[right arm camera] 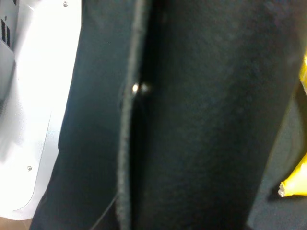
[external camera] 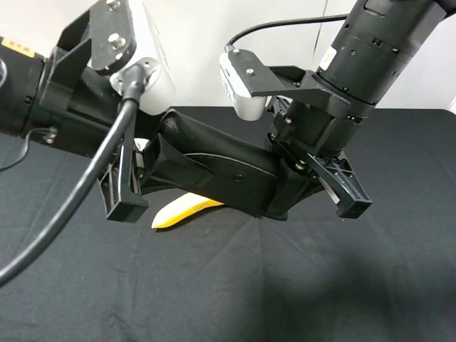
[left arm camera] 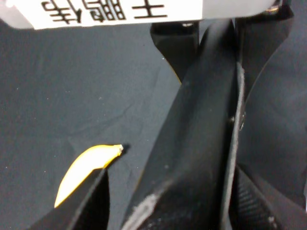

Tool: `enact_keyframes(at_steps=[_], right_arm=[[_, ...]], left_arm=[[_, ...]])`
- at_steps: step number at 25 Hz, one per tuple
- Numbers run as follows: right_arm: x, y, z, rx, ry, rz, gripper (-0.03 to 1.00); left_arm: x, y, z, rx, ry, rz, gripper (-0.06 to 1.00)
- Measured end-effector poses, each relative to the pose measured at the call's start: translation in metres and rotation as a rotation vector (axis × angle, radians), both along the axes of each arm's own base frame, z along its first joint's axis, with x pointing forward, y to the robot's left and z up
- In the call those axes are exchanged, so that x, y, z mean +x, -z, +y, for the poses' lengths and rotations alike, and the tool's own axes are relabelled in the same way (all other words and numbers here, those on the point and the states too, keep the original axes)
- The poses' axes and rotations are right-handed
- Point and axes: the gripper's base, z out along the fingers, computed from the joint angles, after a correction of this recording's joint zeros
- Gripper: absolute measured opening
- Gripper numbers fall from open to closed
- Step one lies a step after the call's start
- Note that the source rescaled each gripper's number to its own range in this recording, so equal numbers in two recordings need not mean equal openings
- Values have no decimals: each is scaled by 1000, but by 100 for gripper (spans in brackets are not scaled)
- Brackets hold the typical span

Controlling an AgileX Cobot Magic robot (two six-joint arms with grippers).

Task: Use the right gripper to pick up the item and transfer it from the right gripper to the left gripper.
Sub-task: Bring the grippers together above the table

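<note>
The long black case [external camera: 221,174] has a flap.

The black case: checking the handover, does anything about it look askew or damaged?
Nothing broken. The case hangs tilted above the banana, right gripper clamping one end, left gripper around the other. A pale scuff marks one edge.

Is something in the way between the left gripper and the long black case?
Nothing visible. The left gripper straddles one end of the long black leather-like case; the yellow banana lies below it.
</note>
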Motion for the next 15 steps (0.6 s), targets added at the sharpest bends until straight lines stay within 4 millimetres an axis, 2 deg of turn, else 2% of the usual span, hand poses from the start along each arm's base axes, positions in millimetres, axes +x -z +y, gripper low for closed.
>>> enact_keyframes(at_steps=[3,4,5,6,7,8,11,15], right_arm=[[0,0,0,4,2,2,3],[0,-1,1,12,9,9,15],[0,-2,3,37,23,16,33],[0,-3,5,58,40,16,58],[1,-3,7,74,57,11,76],[2,-4,8,88,76,9,86],[4,-5,10,109,119,8,97],[5,-5,10,112,132,14,100]], left_arm=[[0,0,0,0,1,1,31],[0,0,0,0,1,2,30],[-1,0,0,-1,3,4,22],[-1,0,0,1,7,8,13],[-1,0,0,2,9,9,8],[-2,0,-1,2,10,9,6],[-1,0,-1,-2,3,2,4],[-1,0,-1,-2,2,1,3]])
